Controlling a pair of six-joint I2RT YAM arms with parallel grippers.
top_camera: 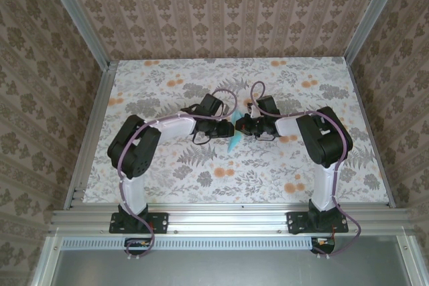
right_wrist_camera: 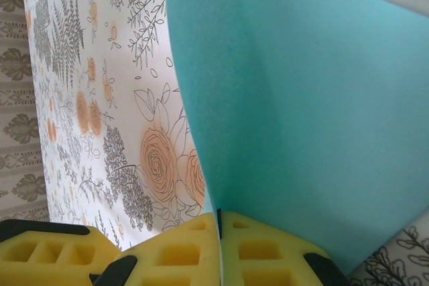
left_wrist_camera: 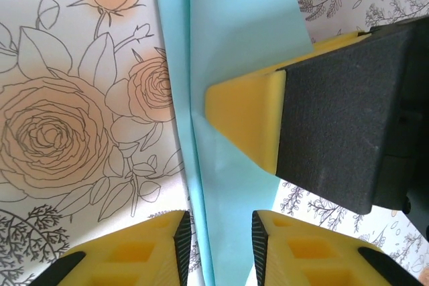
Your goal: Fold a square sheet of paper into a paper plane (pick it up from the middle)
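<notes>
The turquoise paper plane (top_camera: 234, 137) is a narrow, lengthwise-creased strip standing on the floral table between the two arms, its point toward the near edge. My left gripper (left_wrist_camera: 218, 229) straddles the paper plane (left_wrist_camera: 228, 65); its jaws stand apart, with a strip of table showing beside the left pad (left_wrist_camera: 181, 236). My right gripper (right_wrist_camera: 219, 222) is shut, and the paper plane (right_wrist_camera: 301, 112) rises from the seam between its yellow fingers. One right finger (left_wrist_camera: 244, 118) rests against the paper in the left wrist view. In the top view the left gripper (top_camera: 224, 127) and right gripper (top_camera: 243, 125) meet at the paper.
The floral tabletop (top_camera: 201, 172) stretches around the arms. Aluminium rails (top_camera: 87, 138) run along its sides, with patterned walls behind them. Both arm bases stand at the near edge.
</notes>
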